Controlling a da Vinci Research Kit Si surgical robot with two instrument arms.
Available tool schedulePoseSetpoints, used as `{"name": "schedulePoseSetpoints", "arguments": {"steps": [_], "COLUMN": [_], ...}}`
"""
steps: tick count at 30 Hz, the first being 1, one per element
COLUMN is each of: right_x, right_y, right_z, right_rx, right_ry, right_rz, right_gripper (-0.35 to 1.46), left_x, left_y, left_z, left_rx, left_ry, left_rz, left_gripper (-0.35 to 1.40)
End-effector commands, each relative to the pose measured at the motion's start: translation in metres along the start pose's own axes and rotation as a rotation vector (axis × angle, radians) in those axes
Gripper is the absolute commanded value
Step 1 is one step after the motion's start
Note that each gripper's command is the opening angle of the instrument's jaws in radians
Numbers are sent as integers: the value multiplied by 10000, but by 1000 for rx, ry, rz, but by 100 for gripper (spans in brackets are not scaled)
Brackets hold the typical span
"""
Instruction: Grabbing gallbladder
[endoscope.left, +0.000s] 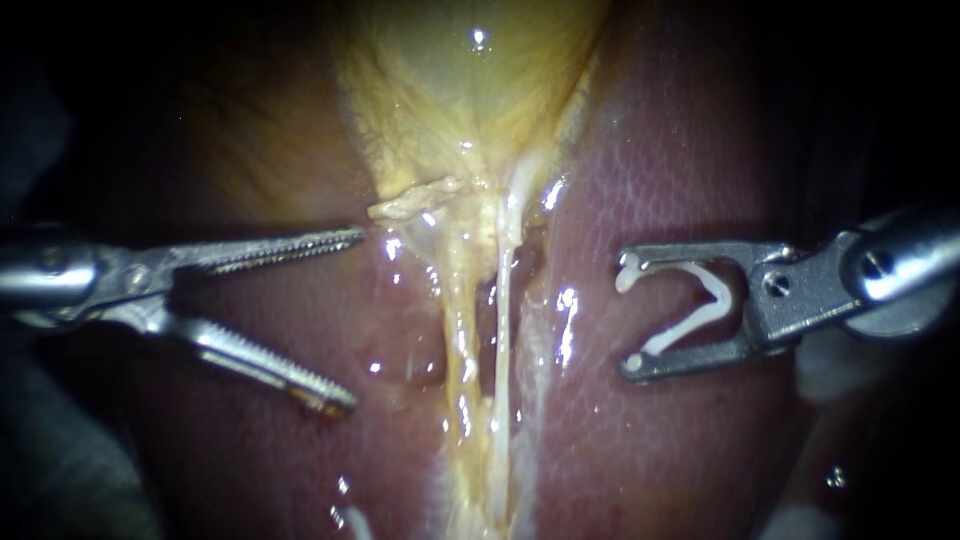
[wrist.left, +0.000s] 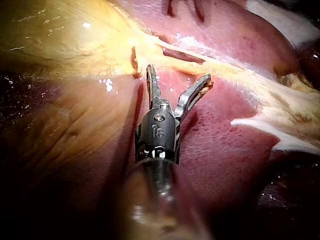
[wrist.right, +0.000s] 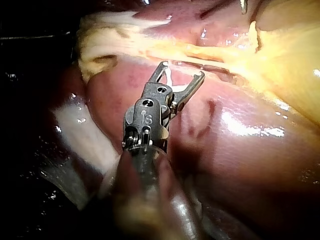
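Observation:
The yellow gallbladder (endoscope.left: 470, 90) hangs at the top centre, narrowing into two pale tubes (endoscope.left: 500, 330) that run down between the lobes of the liver (endoscope.left: 670, 150). My left instrument (endoscope.left: 352, 318) comes in from the left with its serrated jaws wide open and nothing between them. Its upper jaw tip lies just short of the gallbladder's frayed lower edge (endoscope.left: 410, 200). In the left wrist view the left instrument (wrist.left: 178, 75) gapes right below the gallbladder (wrist.left: 60, 40). My right instrument (endoscope.left: 630, 315) stands right of the tubes, carrying a white clip (endoscope.left: 690, 310) between its jaws.
Wet pink liver (wrist.left: 225, 150) lies under both instruments. In the right wrist view the right instrument (wrist.right: 183, 70) hovers over liver, with the gallbladder (wrist.right: 295, 60) ahead and to one side, and pale fatty tissue (wrist.right: 100, 30) on the other side.

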Motion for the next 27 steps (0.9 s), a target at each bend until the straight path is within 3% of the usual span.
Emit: {"name": "schedulePoseSetpoints", "arguments": {"steps": [1,7,14,21,27], "right_x": [0,1,1,1,1], "right_y": [0,0,0,0,0], "right_z": [0,0,1,1,1], "right_rx": [0,0,0,0,0], "right_ry": [0,0,0,0,0], "right_rz": [0,0,0,0,0], "right_gripper": [49,49,49,49,49], "left_x": [1,18,49,49,40], "left_y": [0,-12,-50,-84,-87], "left_z": [0,-3,5,40,56], "left_rx": [0,6,-4,-2,8], "left_ry": [0,0,-16,-27,-59], "left_rz": [0,-63,-104,-129,-177], "left_gripper": [84,86,96,86,78]}}
